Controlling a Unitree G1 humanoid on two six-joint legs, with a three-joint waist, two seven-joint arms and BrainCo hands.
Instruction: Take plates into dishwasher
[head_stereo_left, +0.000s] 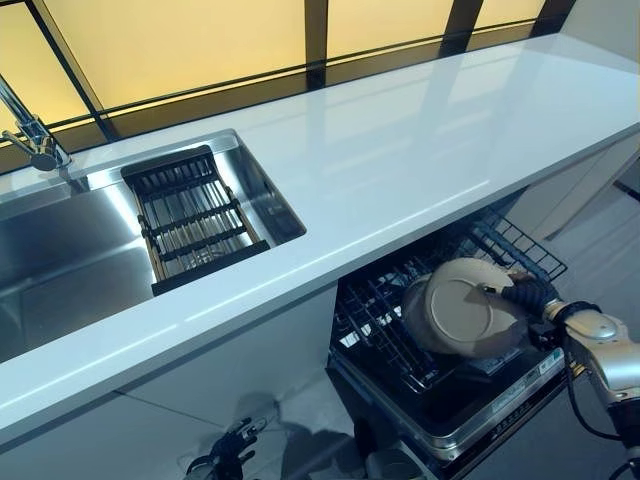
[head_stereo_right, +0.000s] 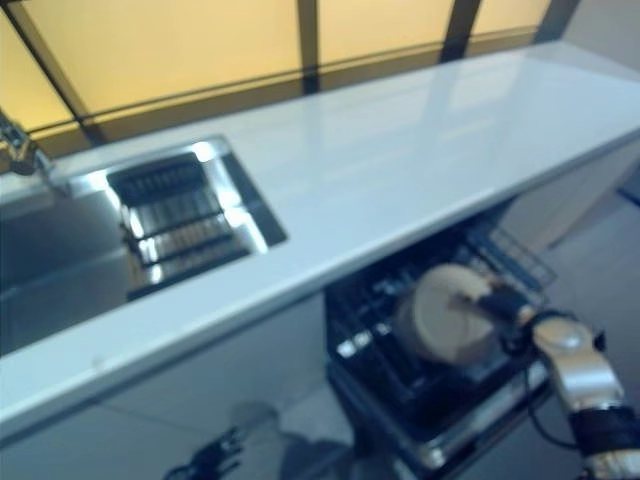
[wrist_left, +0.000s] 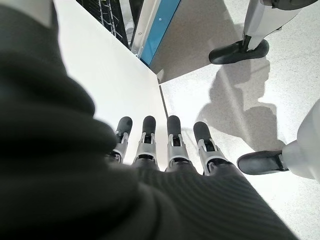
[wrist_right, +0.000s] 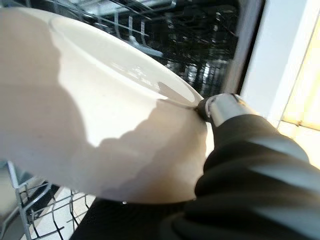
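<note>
Right hand (head_stereo_left: 528, 295) pinching the round beige ceramic plate (head_stereo_left: 462, 308) by its three-o'clock rim, tilted over the black wire dishwasher rack (head_stereo_left: 385, 325). Left hand (wrist_left: 165, 150) hanging relaxed, fingers straight, empty, beside a white cabinet panel (wrist_left: 110, 85).

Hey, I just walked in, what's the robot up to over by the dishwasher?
The robot is loading a plate into the open dishwasher under the white counter. Its right hand grips the beige plate by the rim and holds it tilted over the pulled-out lower rack; whether the plate is seated in the rack yet is not clear. The left hand hangs low beside the cabinet front, fingers straight, holding nothing. A dark drying rack sits in the sink.
</note>
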